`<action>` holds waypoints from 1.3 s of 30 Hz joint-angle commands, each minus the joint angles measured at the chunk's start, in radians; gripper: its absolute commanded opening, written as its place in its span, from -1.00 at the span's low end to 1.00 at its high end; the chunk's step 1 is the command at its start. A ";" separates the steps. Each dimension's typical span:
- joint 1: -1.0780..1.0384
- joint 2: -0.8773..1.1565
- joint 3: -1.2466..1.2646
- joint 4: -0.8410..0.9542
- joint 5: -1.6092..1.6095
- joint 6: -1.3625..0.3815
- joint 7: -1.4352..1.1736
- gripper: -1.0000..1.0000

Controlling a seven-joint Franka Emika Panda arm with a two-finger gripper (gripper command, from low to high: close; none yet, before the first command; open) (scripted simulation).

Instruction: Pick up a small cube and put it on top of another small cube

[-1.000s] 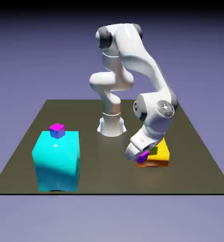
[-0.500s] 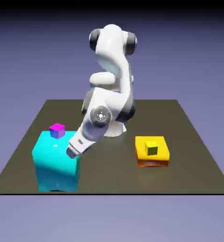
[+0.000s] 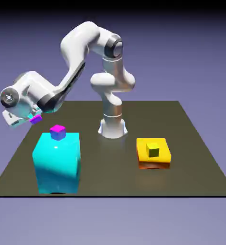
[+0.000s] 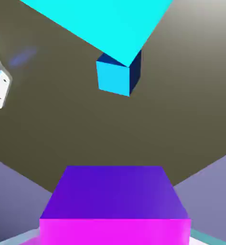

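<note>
Between my fingers [image 3: 32, 119] sits a small cube [image 4: 114, 203], magenta on one face, purple-violet on another. The other small cube [image 3: 58, 132] has a magenta-pink top and blue sides, on a bright cyan block [image 3: 57, 162]. My arm [image 3: 76, 52] is white; the desk [image 3: 191, 158] is dark olive-brown. A yellow cube [image 3: 154, 150] rests on a yellow-orange slab [image 3: 153, 157].

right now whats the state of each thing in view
end effector: shut on the tiny purple-sided cube, raised past the cyan block's left in the exterior view
tiny purple-sided cube: held, off the table
tiny blue-sided cube: resting on the big cyan block, nothing stacked on it
small yellow cube: on the flat yellow-orange slab
</note>
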 commanded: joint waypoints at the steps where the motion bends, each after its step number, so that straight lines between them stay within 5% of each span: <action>1: -0.019 -0.015 0.011 -0.026 0.010 0.030 0.043 -1.00; 32: -0.599 -0.467 0.348 -0.836 0.344 0.922 1.392 -1.00; 39: -0.669 -0.320 0.387 -0.882 0.458 1.115 1.350 -1.00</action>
